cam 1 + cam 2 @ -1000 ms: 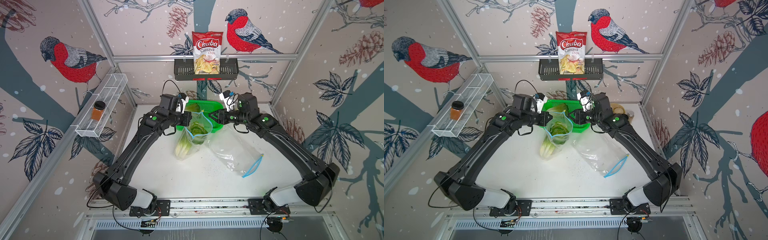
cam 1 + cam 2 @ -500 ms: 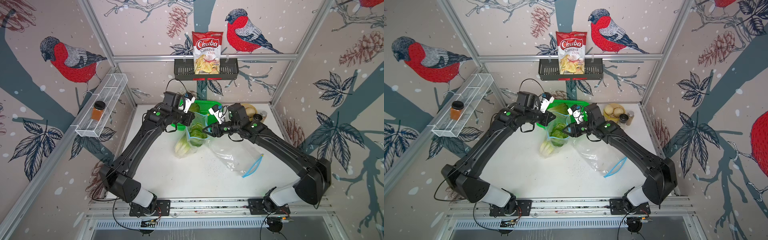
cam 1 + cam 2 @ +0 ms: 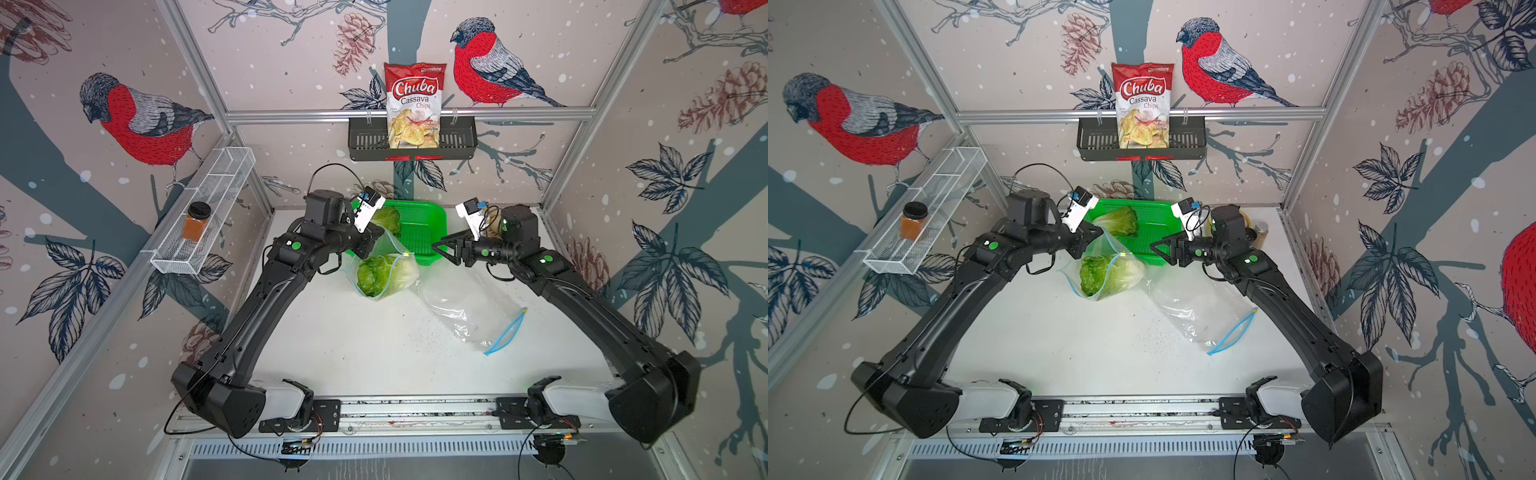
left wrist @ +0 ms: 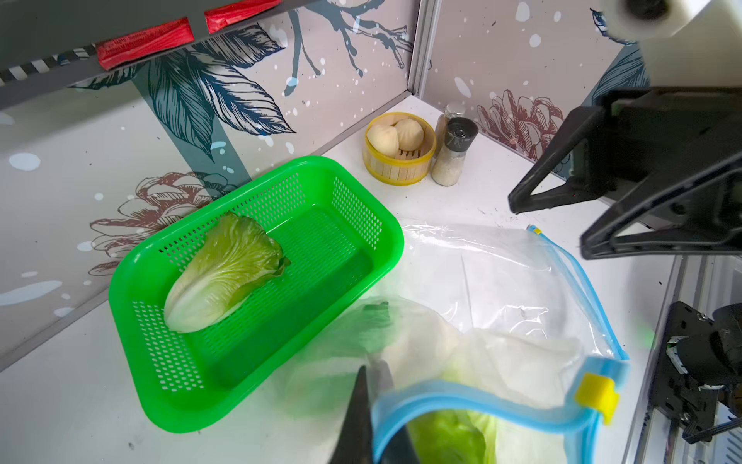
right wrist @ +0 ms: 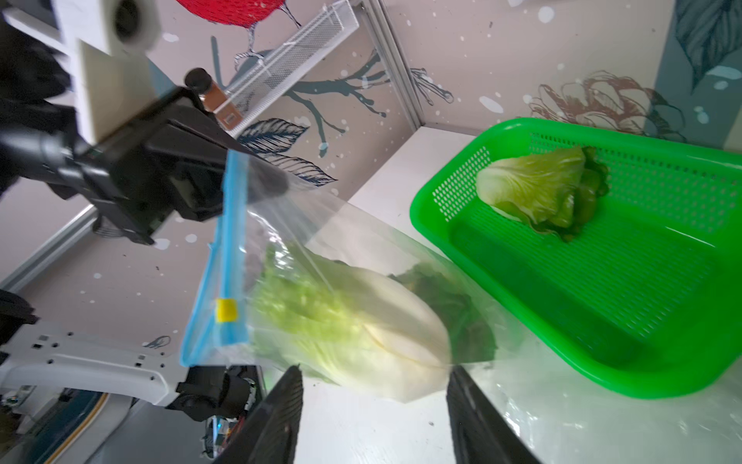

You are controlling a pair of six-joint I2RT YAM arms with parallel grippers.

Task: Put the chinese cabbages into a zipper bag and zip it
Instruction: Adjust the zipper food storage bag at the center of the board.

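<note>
My left gripper (image 3: pixel 376 237) (image 4: pixel 373 373) is shut on the blue rim of a clear zipper bag (image 3: pixel 384 275) (image 3: pixel 1113 272) and holds it up above the table in front of the green basket (image 3: pixel 419 232) (image 4: pixel 395 241). Chinese cabbages lie inside the bag (image 5: pixel 353 321): a pale-based head and darker green leaves behind it. The yellow slider (image 4: pixel 596 395) sits at one end of the open zipper. One more chinese cabbage (image 3: pixel 386 217) (image 4: pixel 225 273) (image 5: pixel 538 189) lies in the basket. My right gripper (image 3: pixel 440 249) (image 5: pixel 373 377) is open and empty, just right of the bag.
A second, empty zipper bag (image 3: pixel 469 311) lies flat at the right. A bamboo steamer (image 4: pixel 397 176) with buns and a salt grinder (image 4: pixel 451 160) stand in the back right corner. A chips bag (image 3: pixel 413 104) hangs on the back wall, and a wire shelf (image 3: pixel 208 208) on the left wall.
My right gripper has pulled back from the bag's mouth to the right and opened. The bag has swung round with the cabbage in it. The left gripper keeps its hold on the rim.
</note>
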